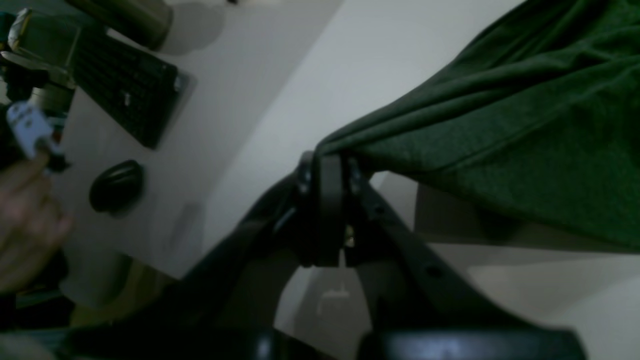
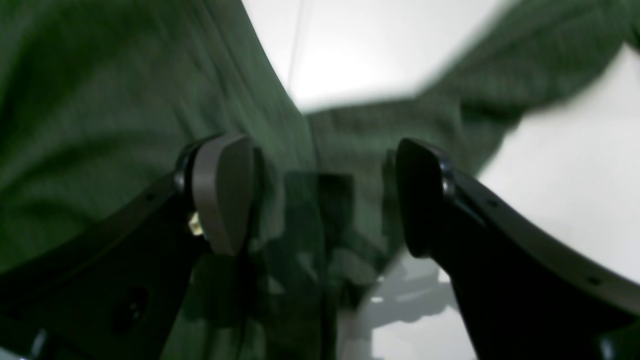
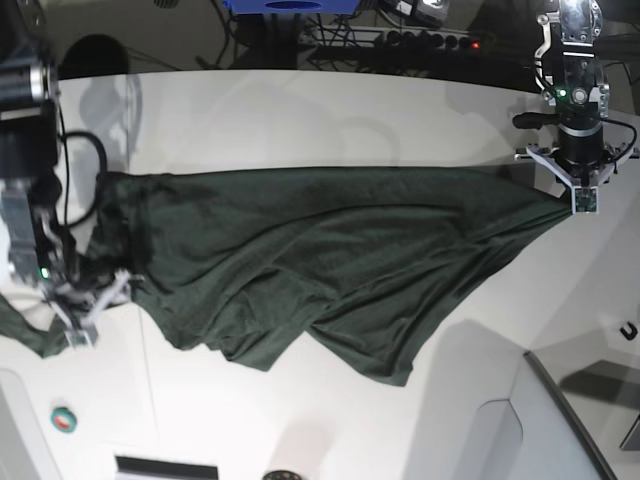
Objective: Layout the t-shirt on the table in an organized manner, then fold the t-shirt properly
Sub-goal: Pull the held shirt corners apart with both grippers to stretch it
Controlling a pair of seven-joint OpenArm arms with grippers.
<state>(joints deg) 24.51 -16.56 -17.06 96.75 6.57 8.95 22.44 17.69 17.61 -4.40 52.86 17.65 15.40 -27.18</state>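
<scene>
I saw left gripper (image 1: pixel 327 165) pinched on t-shirt (image 3: pixel 330 270) corner, raised over table (image 3: pixel 300 110) edge; right gripper (image 2: pixel 320 195) gaped wide, holding nothing, low over cloth.

- The large dark green thin-fabric t-shirt (image 3: pixel 330 280) is spread across the wide smooth white surface (image 3: pixel 300 110), between the two arms.
- Its far corner is pinched by the left hand (image 3: pixel 580 195).
- The opposite end is straddled by the parted right hand (image 3: pixel 85 300).

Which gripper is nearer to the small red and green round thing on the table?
Right. The right gripper stands open nearer to the round thing, at the t-shirt's end. The left gripper, shut on the t-shirt, is far across the table.
</scene>
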